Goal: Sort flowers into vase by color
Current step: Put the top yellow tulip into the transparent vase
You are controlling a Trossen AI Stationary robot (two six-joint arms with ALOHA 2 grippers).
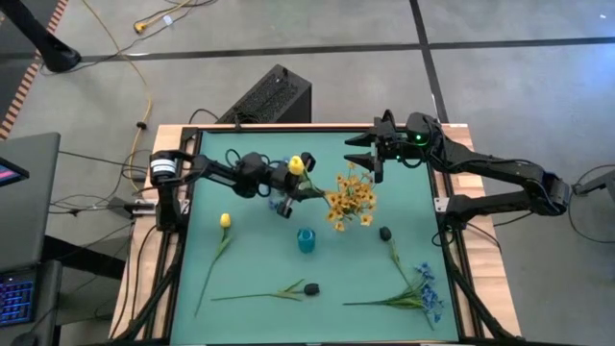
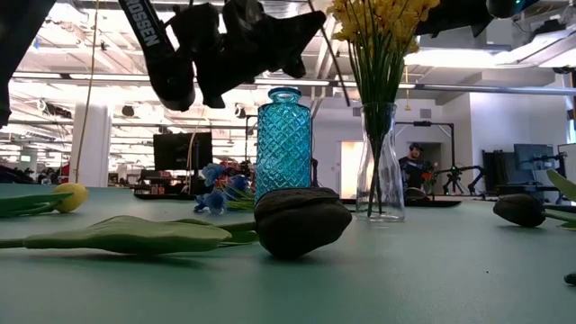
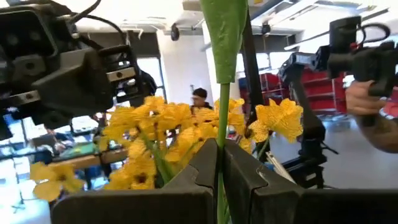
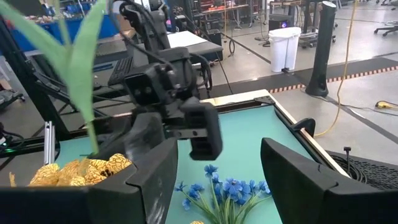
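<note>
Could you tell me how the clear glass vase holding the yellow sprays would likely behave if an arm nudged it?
The clear glass vase looks tall and narrow with the yellow sprays spreading wide above, so it probably tips easily. Being glass, it is likely fragile and smooth to grip. On the table it may slide before toppling if pushed low.

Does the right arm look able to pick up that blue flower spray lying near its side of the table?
Probably yes: the right gripper is open and empty, though the blue spray lies on its side crossed with the dark tulip.
</note>
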